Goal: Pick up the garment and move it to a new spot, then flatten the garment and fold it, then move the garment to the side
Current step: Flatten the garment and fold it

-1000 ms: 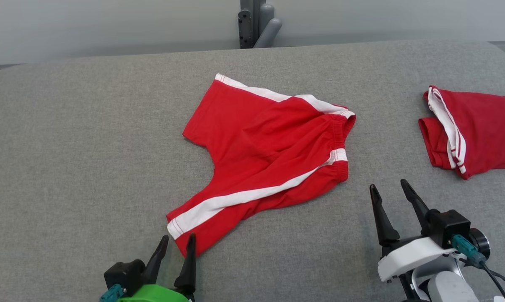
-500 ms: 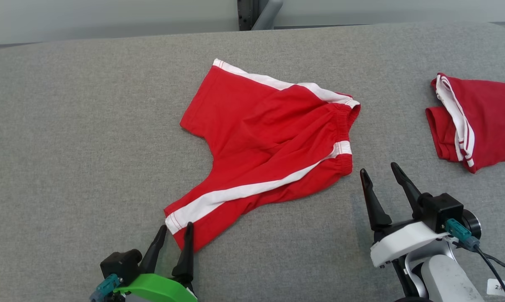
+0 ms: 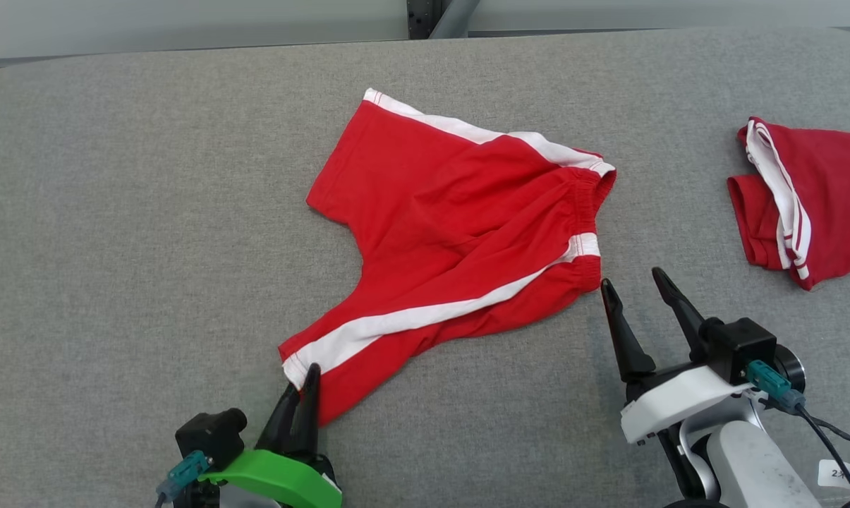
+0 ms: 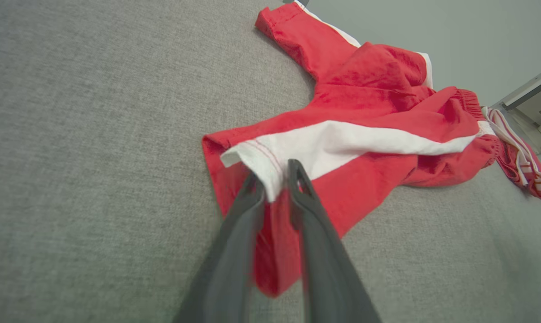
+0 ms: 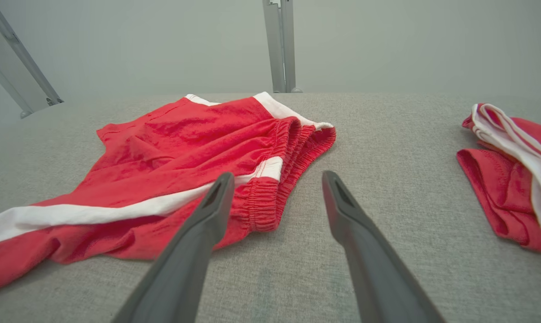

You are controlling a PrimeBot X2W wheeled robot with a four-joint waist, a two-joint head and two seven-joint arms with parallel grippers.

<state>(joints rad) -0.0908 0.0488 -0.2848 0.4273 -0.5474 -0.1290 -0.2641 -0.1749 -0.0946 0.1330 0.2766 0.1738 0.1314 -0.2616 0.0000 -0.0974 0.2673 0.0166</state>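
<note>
The garment (image 3: 460,233) is a pair of red shorts with white side stripes, spread in the middle of the grey padded table (image 3: 114,212). Its near leg hem points at my left gripper (image 3: 303,384). In the left wrist view the two dark fingers (image 4: 306,202) are closing on the white-striped hem corner of the garment (image 4: 364,134), and the left gripper (image 4: 274,179) is not yet shut on the cloth. My right gripper (image 3: 633,286) stands open just off the waistband's near corner, touching nothing. In the right wrist view the right gripper (image 5: 274,179) frames bare table beside the elastic waistband of the garment (image 5: 171,152).
A second red garment with white trim (image 3: 812,197) lies folded at the table's right edge, also seen as the second garment (image 5: 512,179) in the right wrist view. A grey post (image 3: 432,10) stands behind the far edge. Bare table stretches to the left.
My left gripper's fingers are coming together on the leg hem. The right gripper has crept up toward the waistband corner. The head camera has tipped a little, shifting the whole picture.
</note>
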